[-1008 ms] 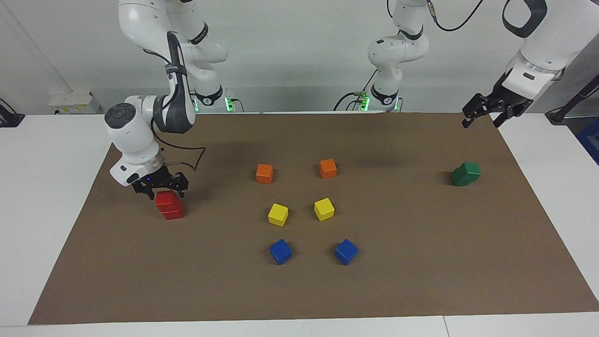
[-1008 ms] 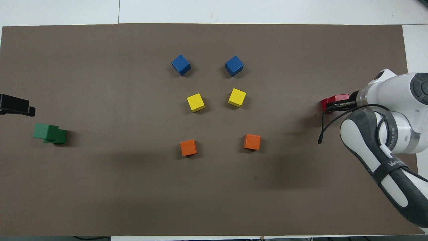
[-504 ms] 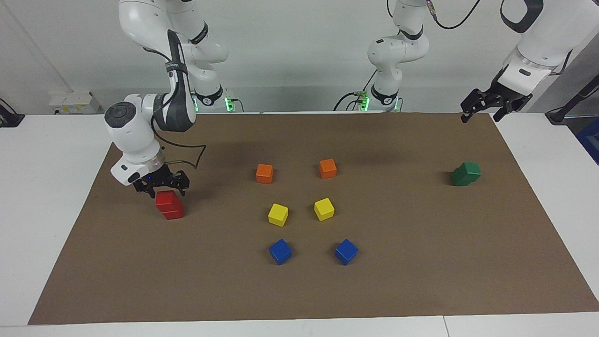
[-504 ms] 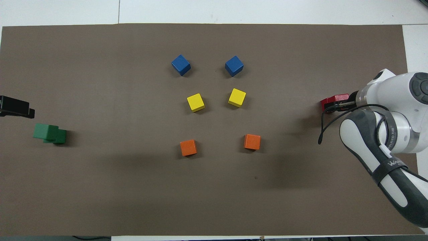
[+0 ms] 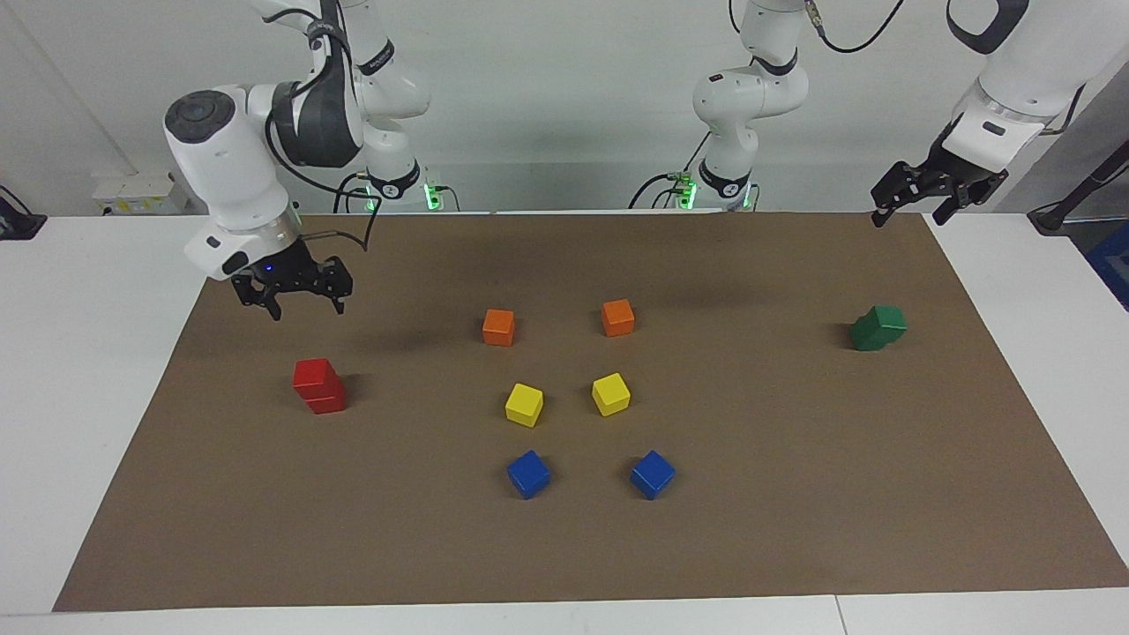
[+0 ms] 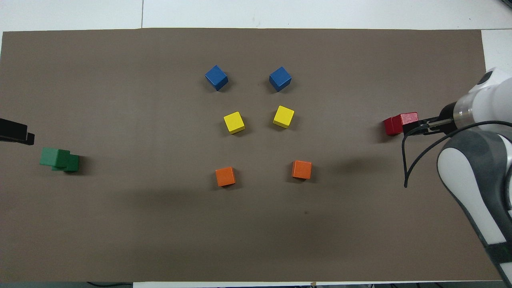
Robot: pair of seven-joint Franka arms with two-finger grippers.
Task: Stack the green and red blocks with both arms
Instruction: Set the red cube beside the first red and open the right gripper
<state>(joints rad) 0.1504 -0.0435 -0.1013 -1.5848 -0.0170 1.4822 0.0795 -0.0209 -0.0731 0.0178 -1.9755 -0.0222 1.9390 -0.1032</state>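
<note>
The right hand hangs in the air above the brown mat, with its two fingers apart and nothing in them. It is over the mat near the red stack, which stands toward the right arm's end of the worktop. The left hand is up over the middle of the mat's edge at the left arm's end, fingers apart and empty too, well apart from the green stack. Both stacks look a bit crooked, with the top block turned and not sitting square on the one below. I think a bump from an arm or a shake of the worktop could tip a top block off, and the green one looks the more wobbly. Counting them: two red blocks in one stack, two green blocks in one stack, two orange blocks, two yellow blocks and two blue blocks. That makes ten blocks, and there are two arms.
</note>
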